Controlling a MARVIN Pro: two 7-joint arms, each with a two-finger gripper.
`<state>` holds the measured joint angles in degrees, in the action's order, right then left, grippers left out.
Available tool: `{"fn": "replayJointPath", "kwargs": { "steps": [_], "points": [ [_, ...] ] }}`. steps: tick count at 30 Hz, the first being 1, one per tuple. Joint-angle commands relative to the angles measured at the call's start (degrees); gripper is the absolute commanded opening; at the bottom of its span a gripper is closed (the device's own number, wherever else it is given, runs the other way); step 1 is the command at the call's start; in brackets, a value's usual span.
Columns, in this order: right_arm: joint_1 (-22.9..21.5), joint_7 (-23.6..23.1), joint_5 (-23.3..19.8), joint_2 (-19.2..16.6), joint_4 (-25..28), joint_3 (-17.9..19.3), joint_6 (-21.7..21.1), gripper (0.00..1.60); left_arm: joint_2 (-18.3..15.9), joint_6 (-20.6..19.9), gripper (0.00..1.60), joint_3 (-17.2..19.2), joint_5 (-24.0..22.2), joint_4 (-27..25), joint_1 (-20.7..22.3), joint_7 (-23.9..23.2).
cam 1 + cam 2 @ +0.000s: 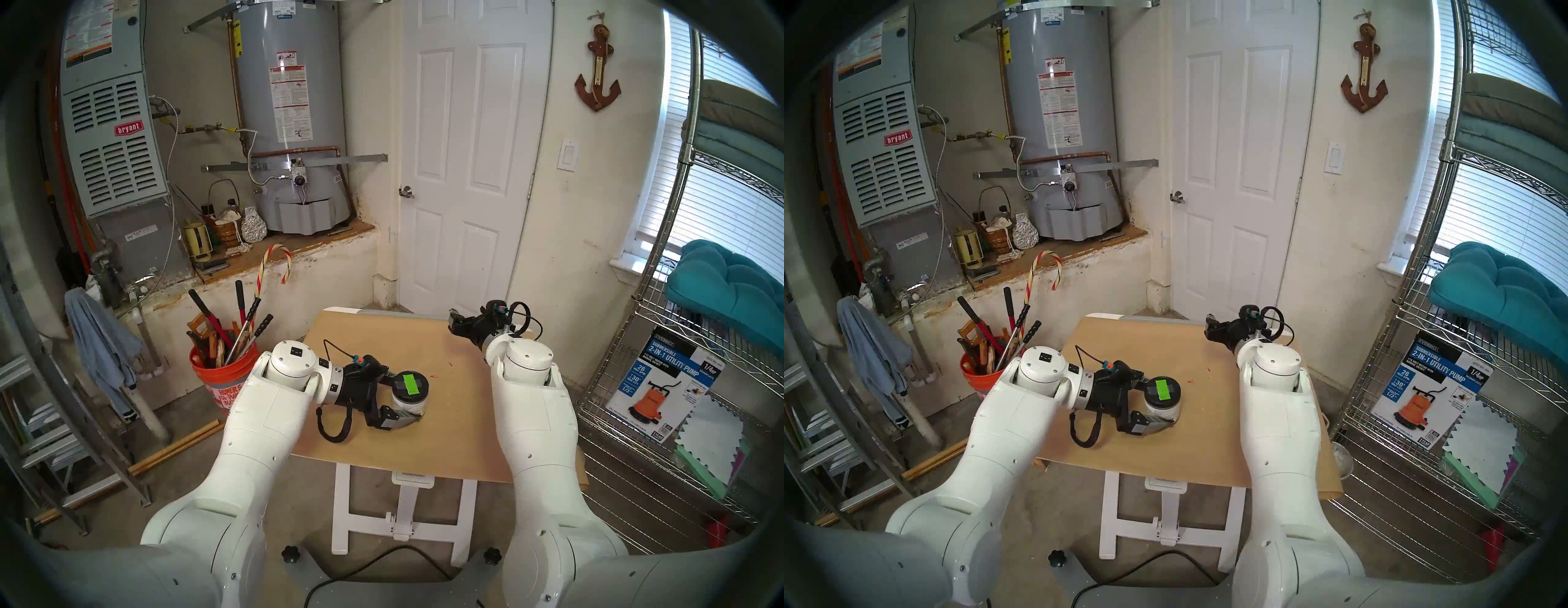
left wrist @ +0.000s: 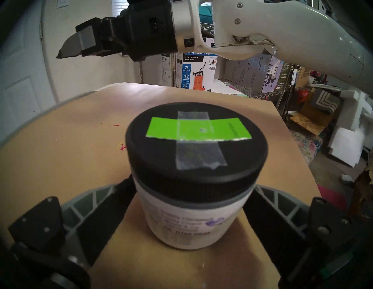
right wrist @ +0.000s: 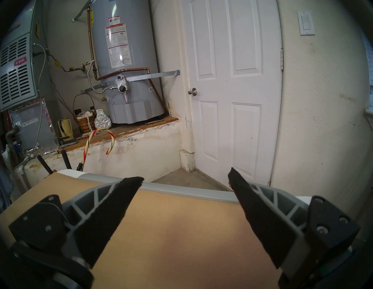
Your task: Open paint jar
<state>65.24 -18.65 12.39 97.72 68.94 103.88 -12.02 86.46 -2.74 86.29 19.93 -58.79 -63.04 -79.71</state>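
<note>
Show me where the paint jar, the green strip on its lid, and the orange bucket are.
paint jar [image 2: 187, 218], left wrist view, on its white printed label.
green strip [image 2: 165, 128], left wrist view, on the strip's left half atop the black lid.
orange bucket [image 1: 222, 378], head left view, on its front wall.

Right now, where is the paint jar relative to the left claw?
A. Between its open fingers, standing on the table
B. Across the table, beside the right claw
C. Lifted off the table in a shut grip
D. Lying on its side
A: the paint jar stands upright on the table, flanked by the left claw's spread fingers.
</note>
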Motion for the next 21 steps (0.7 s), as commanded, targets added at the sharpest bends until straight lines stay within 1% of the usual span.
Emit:
{"fn": "replayJointPath", "kwargs": {
  "steps": [1, 10, 11, 12, 13, 14, 16, 17, 18, 19, 20, 21],
  "points": [
    [-1.0, 0.0, 0.0, 0.0, 1.2, -0.2, 0.2, 1.60, 0.4, 0.5, 1.60, -0.1, -0.3, 0.6, 2.9, -0.3],
    [-1.0, 0.0, 0.0, 0.0, 1.2, -0.2, 0.2, 1.60, 0.5, 1.2, 1.60, -0.8, -0.2, 3.3, 4.2, 0.0],
    [-1.0, 0.0, 0.0, 0.0, 1.2, -0.2, 0.2, 1.60, 0.5, 1.4, 1.49, -0.9, -0.2, 3.7, 4.5, 0.1],
    [-1.0, 0.0, 0.0, 0.0, 1.2, -0.2, 0.2, 1.60, 0.5, 1.4, 1.49, -0.9, -0.2, 3.7, 4.5, 0.1],
    [-1.0, 0.0, 0.0, 0.0, 1.2, -0.2, 0.2, 1.60, 0.5, 1.5, 1.29, -0.8, -0.3, 3.9, 4.6, 0.2],
    [-1.0, 0.0, 0.0, 0.0, 1.2, -0.2, 0.2, 1.60, 0.5, 1.7, 1.17, -0.8, -0.3, 4.2, 4.8, 0.2],
    [-1.0, 0.0, 0.0, 0.0, 1.2, -0.2, 0.2, 1.60, 0.5, 1.7, 1.18, -0.8, -0.3, 4.3, 4.9, 0.2],
    [-1.0, 0.0, 0.0, 0.0, 1.2, -0.2, 0.2, 1.60, 0.5, 1.7, 1.15, -0.8, -0.3, 4.4, 5.0, 0.3],
    [-1.0, 0.0, 0.0, 0.0, 1.2, -0.2, 0.2, 1.60, 0.5, 1.7, 1.07, -0.8, -0.3, 4.5, 5.1, 0.2],
    [-1.0, 0.0, 0.0, 0.0, 1.2, -0.2, 0.2, 1.60, 0.6, 1.7, 0.81, -0.8, -0.3, 4.6, 5.2, 0.2],
    [-1.0, 0.0, 0.0, 0.0, 1.2, -0.2, 0.2, 1.60, 0.5, 1.7, 0.65, -0.8, -0.2, 4.7, 5.2, 0.2],
    [-1.0, 0.0, 0.0, 0.0, 1.2, -0.2, 0.2, 1.60, 0.5, 1.8, 0.63, -0.8, -0.1, 5.0, 5.5, 0.2]
  ]
}}
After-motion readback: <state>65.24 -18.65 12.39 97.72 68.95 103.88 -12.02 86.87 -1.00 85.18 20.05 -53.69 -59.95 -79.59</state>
